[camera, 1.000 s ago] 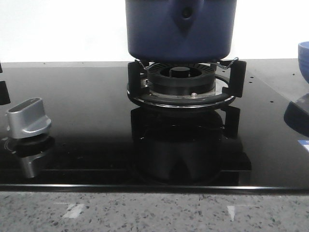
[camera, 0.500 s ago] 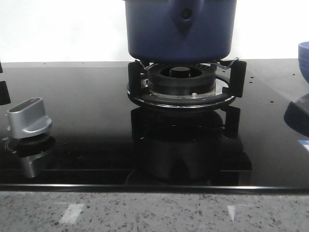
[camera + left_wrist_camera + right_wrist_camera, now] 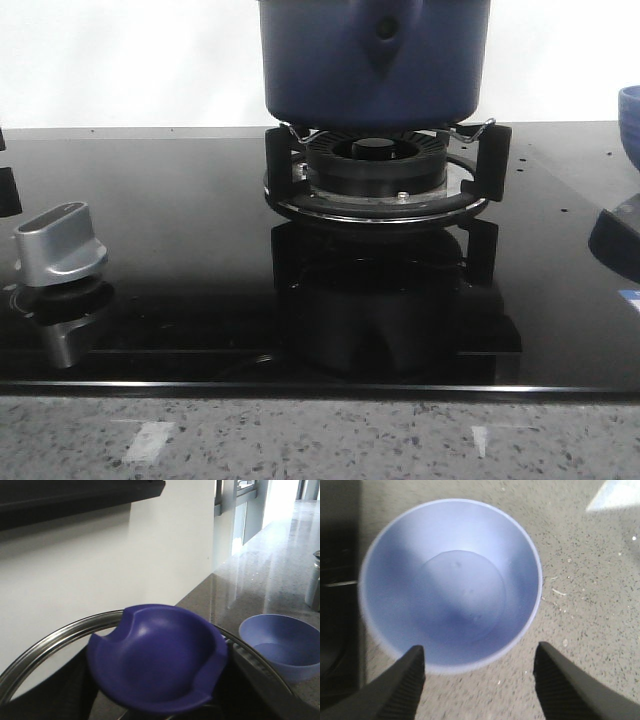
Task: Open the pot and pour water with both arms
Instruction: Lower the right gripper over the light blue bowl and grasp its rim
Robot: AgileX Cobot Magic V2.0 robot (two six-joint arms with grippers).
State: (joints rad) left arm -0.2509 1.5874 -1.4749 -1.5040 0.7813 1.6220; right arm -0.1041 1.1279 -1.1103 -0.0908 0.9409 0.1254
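Two end effectors: right (image 3: 477, 667) spread above light bowl (image 3: 450, 582); left's state cannot tell; pot (image 3: 372, 60) on burner (image 3: 375, 175).

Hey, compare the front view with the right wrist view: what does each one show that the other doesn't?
Only the front view shows the dark blue pot sitting on the burner stand and the silver knob on the black glass cooktop. Only the right wrist view shows the right gripper, jaws open, above the light blue bowl, whose inside looks empty, and the speckled counter around it. Both share that bowl; in the front view it is only a sliver at the right edge.
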